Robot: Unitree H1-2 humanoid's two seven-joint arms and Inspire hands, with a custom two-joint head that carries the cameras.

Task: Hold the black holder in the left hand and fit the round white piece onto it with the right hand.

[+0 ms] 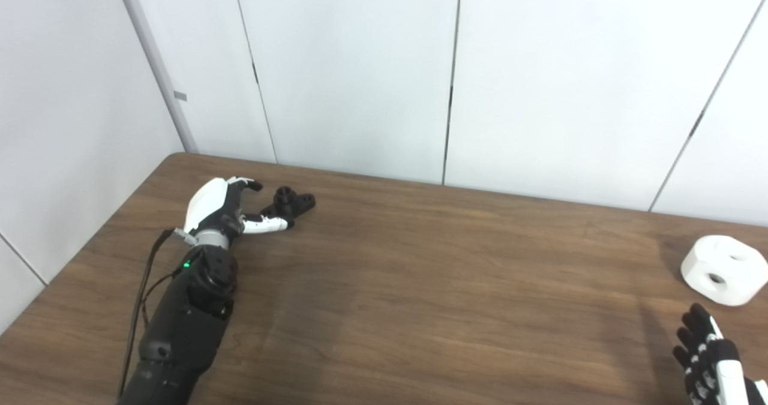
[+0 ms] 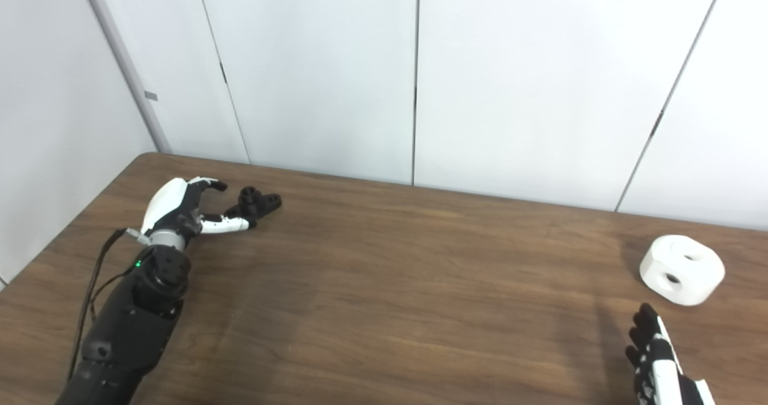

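Observation:
The black holder (image 1: 294, 202) lies on the brown table (image 1: 420, 285) at the far left. My left hand (image 1: 225, 210) is open just left of it, the thumb reaching to the holder's near side and the fingers curved above the table. The round white piece (image 1: 724, 269) with round holes sits at the far right. My right hand (image 1: 708, 354) is open and empty, fingers pointing up, just in front of the white piece and apart from it. Both also show in the right eye view: the holder (image 2: 259, 202), the white piece (image 2: 682, 269).
White wall panels (image 1: 384, 75) stand right behind the table's far edge. A black cable (image 1: 144, 291) runs along my left forearm. The table's left edge lies close to the left arm.

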